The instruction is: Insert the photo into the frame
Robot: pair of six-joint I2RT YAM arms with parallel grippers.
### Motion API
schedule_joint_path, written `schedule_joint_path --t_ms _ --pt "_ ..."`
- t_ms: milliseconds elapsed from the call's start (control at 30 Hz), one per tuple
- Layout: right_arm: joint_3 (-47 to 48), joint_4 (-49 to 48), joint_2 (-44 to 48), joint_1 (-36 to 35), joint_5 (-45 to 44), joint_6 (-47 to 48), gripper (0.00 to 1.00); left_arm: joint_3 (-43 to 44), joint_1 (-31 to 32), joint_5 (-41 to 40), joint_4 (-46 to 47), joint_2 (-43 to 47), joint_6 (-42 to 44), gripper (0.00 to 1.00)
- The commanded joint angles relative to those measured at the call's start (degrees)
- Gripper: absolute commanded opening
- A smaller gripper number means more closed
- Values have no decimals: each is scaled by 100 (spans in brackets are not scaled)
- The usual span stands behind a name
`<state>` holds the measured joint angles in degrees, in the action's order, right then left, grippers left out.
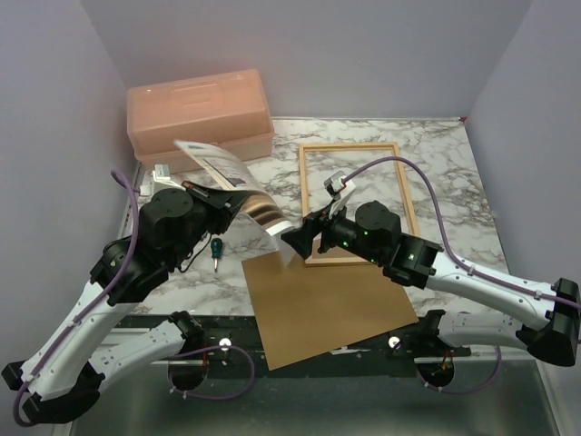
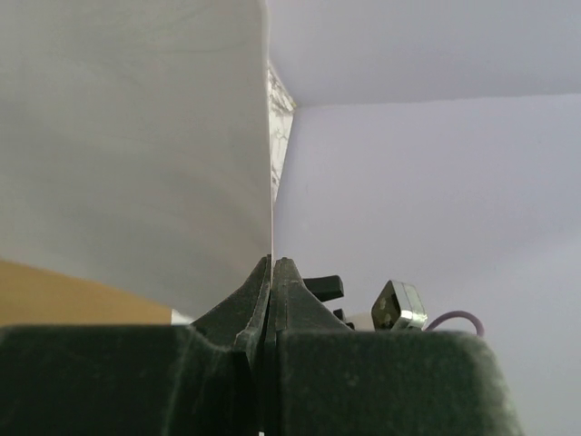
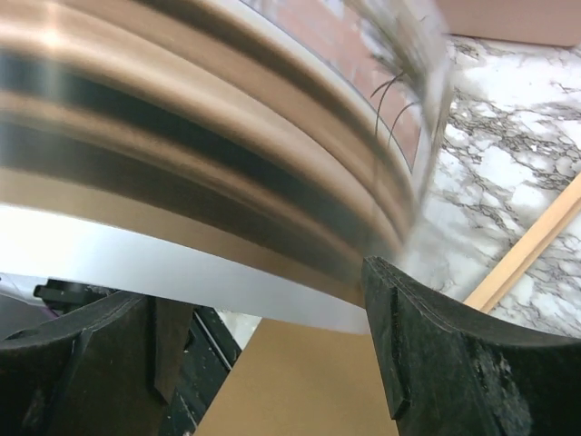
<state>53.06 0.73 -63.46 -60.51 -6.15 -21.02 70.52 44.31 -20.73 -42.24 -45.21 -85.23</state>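
Observation:
The photo [image 1: 238, 178] hangs in the air above the table's left middle, bent into a long curl. My left gripper [image 1: 221, 205] is shut on one edge of it. In the left wrist view its white back [image 2: 136, 154] rises from the closed left gripper [image 2: 272, 269]. My right gripper [image 1: 296, 240] stands open at the photo's lower end. In the right wrist view the curved print [image 3: 209, 163] crosses just above and between the spread fingers of the right gripper [image 3: 250, 300], with neither pad pressed on it. The frame [image 1: 303, 191] lies flat on the marble to the right, partly behind the right arm.
A brown backing board [image 1: 327, 304] lies at the near edge, under the right gripper. A peach toolbox [image 1: 200, 113] stands at the back left. A small green-handled screwdriver [image 1: 216, 252] lies by the left arm. Walls close in on the left, back and right.

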Motion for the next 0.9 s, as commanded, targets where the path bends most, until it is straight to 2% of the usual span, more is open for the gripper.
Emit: schedule_joint_path --t_ms 0,133,400,600,700,867 --pt "-96 -373 53 -76 -2 -109 81 -31 -105 166 5 70 -230 0" --pt "-18 -331 -21 -151 75 -97 84 5 -184 218 40 -4 -228 0" --pt "-94 -313 -124 -259 -1146 -63 80 -179 -301 911 424 -27 -390 0" --pt "-348 -380 279 -265 -1922 -263 51 -194 -332 902 323 70 -446 0" --pt "-452 -403 497 -266 -1979 -297 43 -264 -361 892 321 129 -500 0" --pt "-533 -482 691 -262 -1792 -267 34 -389 -411 1031 447 178 -564 0"
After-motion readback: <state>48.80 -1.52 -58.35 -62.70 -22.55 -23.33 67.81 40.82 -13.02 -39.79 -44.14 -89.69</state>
